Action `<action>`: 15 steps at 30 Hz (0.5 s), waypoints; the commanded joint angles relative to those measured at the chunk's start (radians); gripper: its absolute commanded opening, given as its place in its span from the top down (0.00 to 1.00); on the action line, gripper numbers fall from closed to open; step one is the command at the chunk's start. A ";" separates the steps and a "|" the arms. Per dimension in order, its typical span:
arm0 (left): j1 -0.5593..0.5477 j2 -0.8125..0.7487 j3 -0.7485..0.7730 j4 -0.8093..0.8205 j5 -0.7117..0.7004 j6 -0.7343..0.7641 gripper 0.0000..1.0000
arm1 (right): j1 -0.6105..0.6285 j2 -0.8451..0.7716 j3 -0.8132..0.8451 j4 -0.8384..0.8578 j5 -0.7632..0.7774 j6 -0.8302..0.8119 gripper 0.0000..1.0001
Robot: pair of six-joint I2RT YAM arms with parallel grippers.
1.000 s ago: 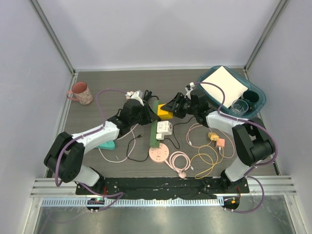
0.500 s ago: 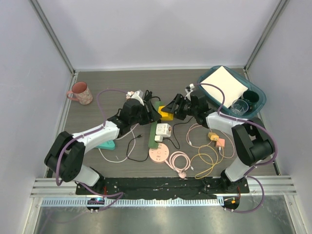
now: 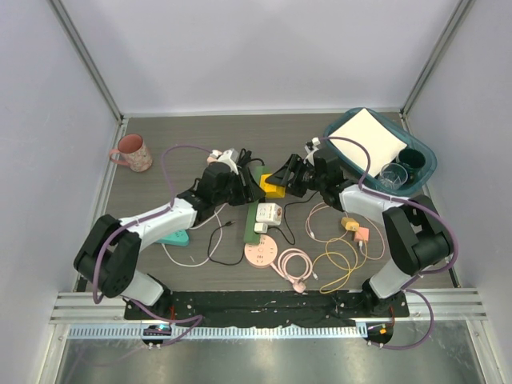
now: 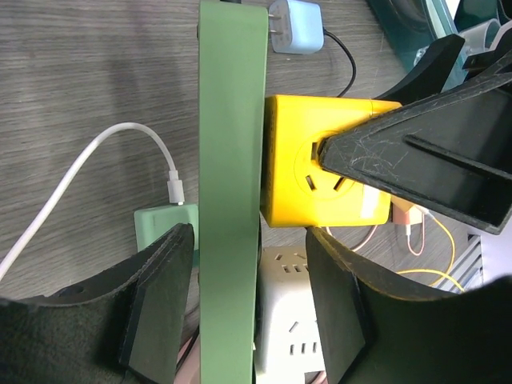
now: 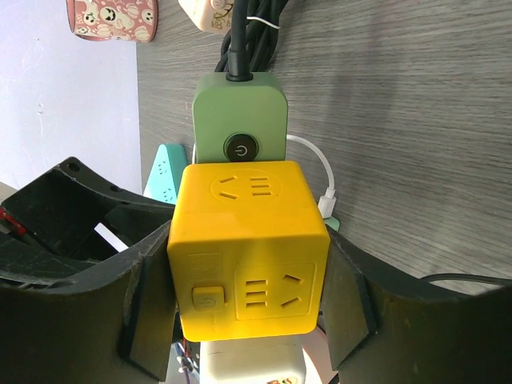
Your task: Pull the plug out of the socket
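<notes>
A green power strip point(image 3: 253, 224) lies mid-table, with a yellow cube plug point(image 3: 274, 189) against its far end and a white cube adapter point(image 3: 269, 214) below that. My right gripper point(image 3: 282, 178) is shut on the yellow cube point(image 5: 248, 240), one finger on each side point(image 5: 250, 300). In the left wrist view the cube point(image 4: 320, 176) still touches the strip point(image 4: 232, 160). My left gripper point(image 3: 248, 190) is open and straddles the strip and the white cube point(image 4: 248, 304), with a narrow gap on the strip's side.
A black cord point(image 5: 248, 32) leaves the strip's switch end. A blue charger point(image 4: 296, 28) lies beyond it. A pink mug point(image 3: 133, 152) stands far left and a teal tub point(image 3: 419, 162) far right. A pink round socket point(image 3: 261, 254) and loose cables point(image 3: 336, 256) lie near the front.
My left gripper has barely moved, over the far part of the green strip. The right gripper stays shut on the yellow cube and has barely shifted.
</notes>
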 commanded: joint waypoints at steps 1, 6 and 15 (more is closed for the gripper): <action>0.003 0.029 0.036 0.007 0.024 0.037 0.39 | 0.006 -0.076 0.028 0.132 -0.050 0.032 0.99; 0.003 0.060 0.041 0.010 0.032 0.038 0.40 | 0.007 -0.075 0.028 0.140 -0.054 0.034 0.99; 0.003 0.098 0.064 0.012 0.049 0.034 0.53 | 0.007 -0.067 0.017 0.159 -0.074 0.029 0.99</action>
